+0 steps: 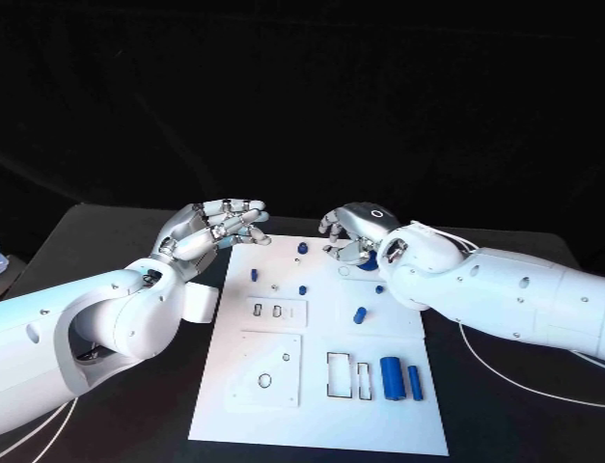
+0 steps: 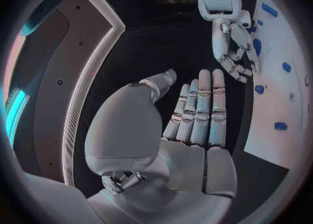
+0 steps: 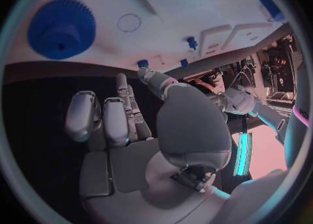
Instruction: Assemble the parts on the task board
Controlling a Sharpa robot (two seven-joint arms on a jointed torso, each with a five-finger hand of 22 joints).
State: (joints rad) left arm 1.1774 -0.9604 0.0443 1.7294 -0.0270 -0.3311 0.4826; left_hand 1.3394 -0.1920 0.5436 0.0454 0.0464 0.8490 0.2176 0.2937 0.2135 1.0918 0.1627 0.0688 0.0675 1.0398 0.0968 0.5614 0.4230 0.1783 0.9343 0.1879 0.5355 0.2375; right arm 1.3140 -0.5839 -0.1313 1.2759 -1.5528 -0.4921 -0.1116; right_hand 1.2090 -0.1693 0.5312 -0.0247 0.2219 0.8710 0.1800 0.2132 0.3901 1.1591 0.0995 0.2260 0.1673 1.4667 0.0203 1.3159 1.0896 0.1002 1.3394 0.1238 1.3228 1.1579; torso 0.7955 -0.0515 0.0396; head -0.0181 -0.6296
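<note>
The silver left hand (image 1: 223, 224) hovers empty, fingers parted, beside the white rectangular task board (image 1: 386, 405). The silver right hand (image 1: 352, 231), also empty with fingers apart, is above a blue toothed plastic gear (image 3: 62, 28).

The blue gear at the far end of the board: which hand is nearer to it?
Right. The right hand hovers directly over the blue gear at the task board's far end. The left hand is off the board's far left corner, empty, farther from the gear.

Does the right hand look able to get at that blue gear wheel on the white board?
Probably yes. The right hand hovers open just above the blue gear on the task board, and nothing lies between them.
</note>
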